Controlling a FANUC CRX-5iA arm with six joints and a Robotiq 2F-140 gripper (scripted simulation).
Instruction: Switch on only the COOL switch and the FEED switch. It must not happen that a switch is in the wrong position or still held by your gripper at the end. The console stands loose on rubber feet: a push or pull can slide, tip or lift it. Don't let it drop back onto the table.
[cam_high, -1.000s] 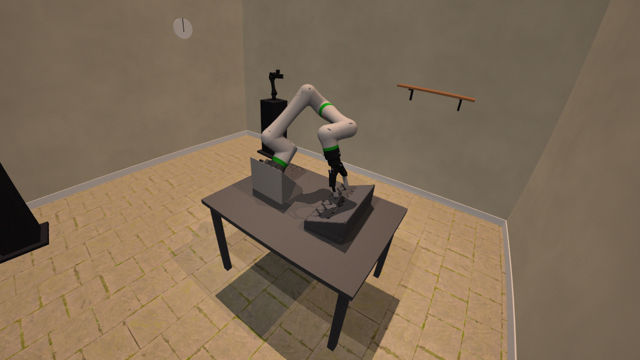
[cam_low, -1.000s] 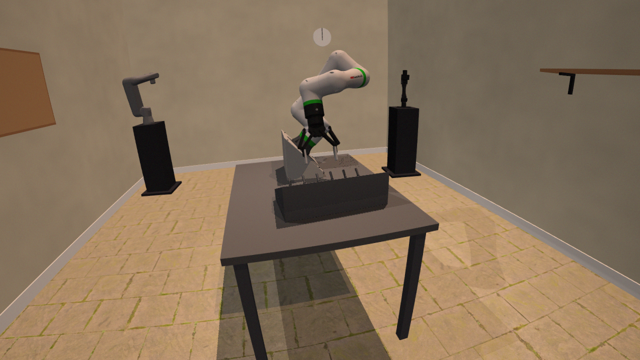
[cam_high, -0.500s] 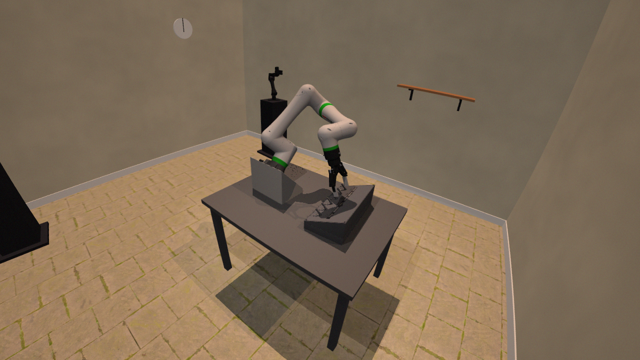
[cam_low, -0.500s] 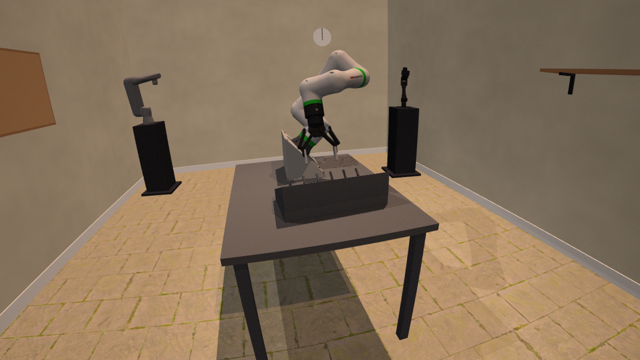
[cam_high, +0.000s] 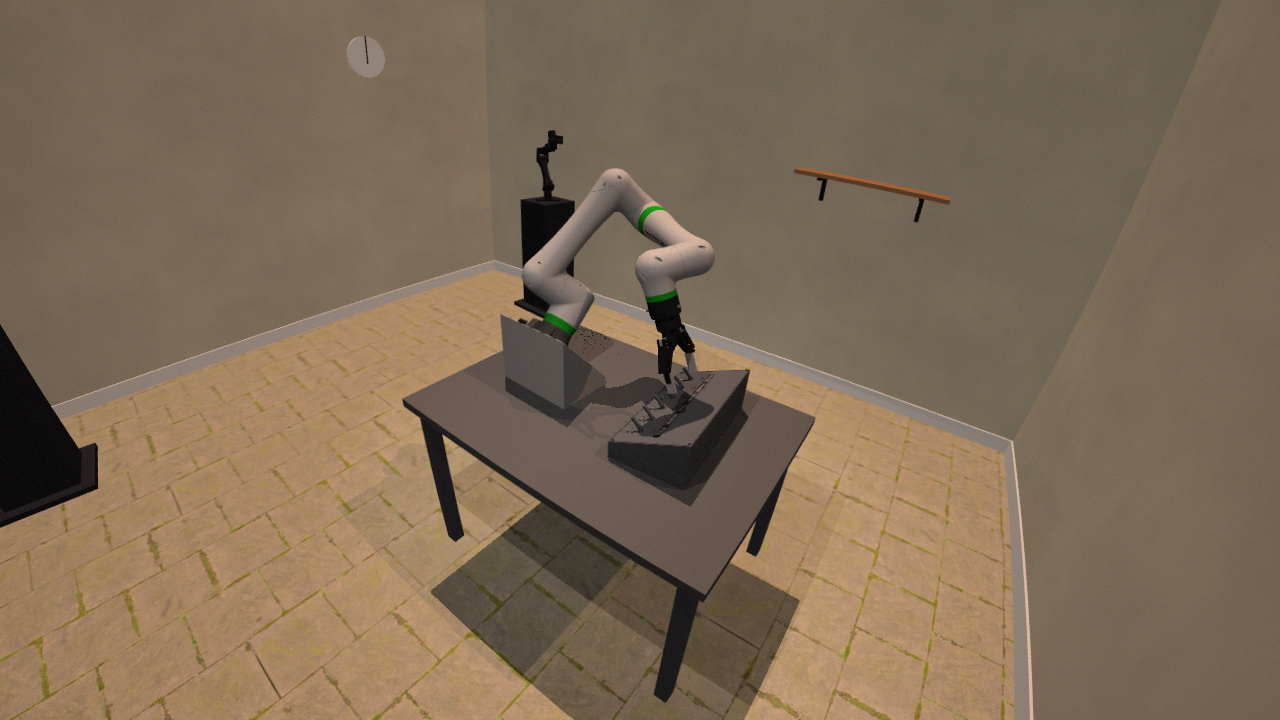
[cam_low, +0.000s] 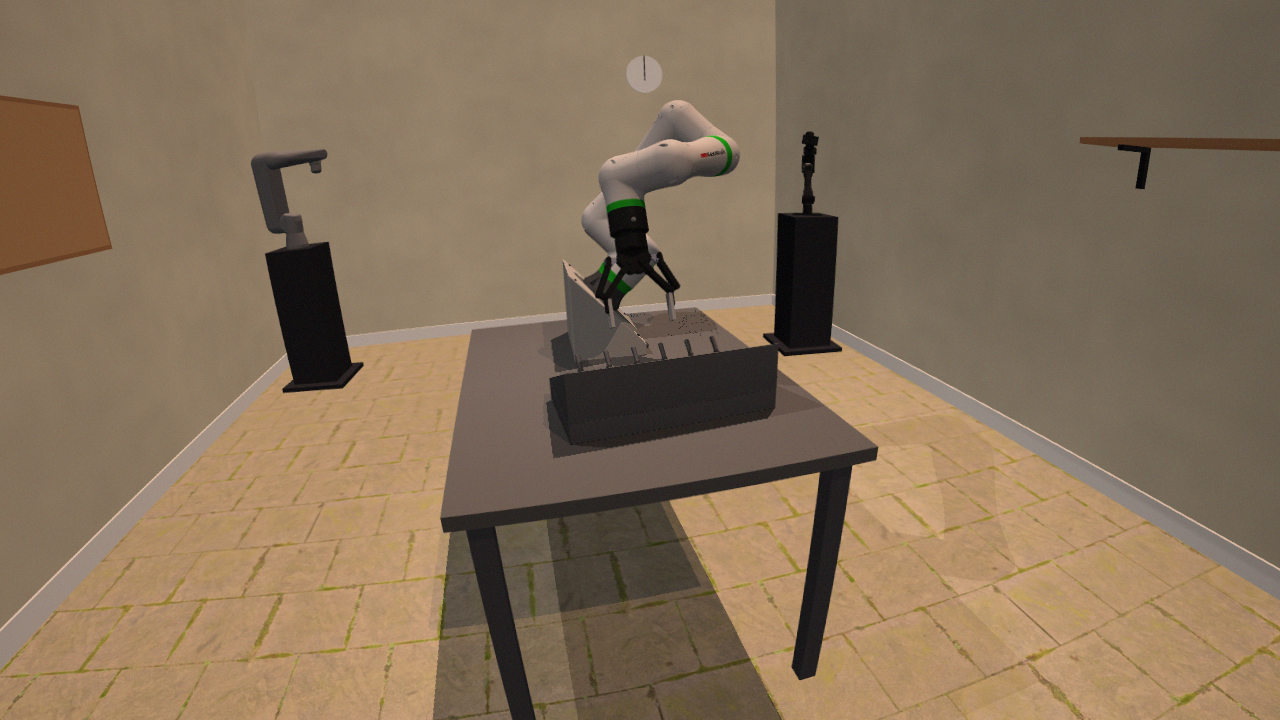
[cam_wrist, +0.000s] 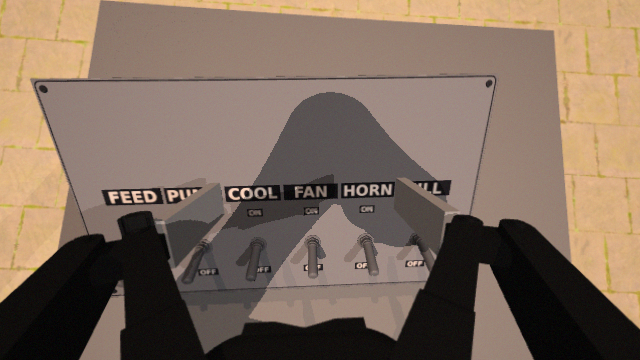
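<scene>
The dark console (cam_high: 680, 425) stands on the table and also shows in the exterior view (cam_low: 662, 389). Its grey panel (cam_wrist: 265, 165) carries a row of toggle switches labelled FEED, a part-hidden label, COOL, FAN, HORN and another part-hidden label. The COOL lever (cam_wrist: 254, 257), the FAN lever (cam_wrist: 312, 255) and the HORN lever (cam_wrist: 368, 252) all lean toward OFF. The FEED lever is hidden behind my left finger. My gripper (cam_wrist: 309, 196) is open and empty, just above the switch row, its pads straddling COOL, FAN and HORN. It also shows in the top view (cam_high: 673, 362).
A grey wedge-shaped housing (cam_high: 541, 362) stands on the table by the arm's base. Black pedestals stand on the floor behind the table (cam_low: 805, 277) and to its left (cam_low: 308, 308). The console sits near the table's right half.
</scene>
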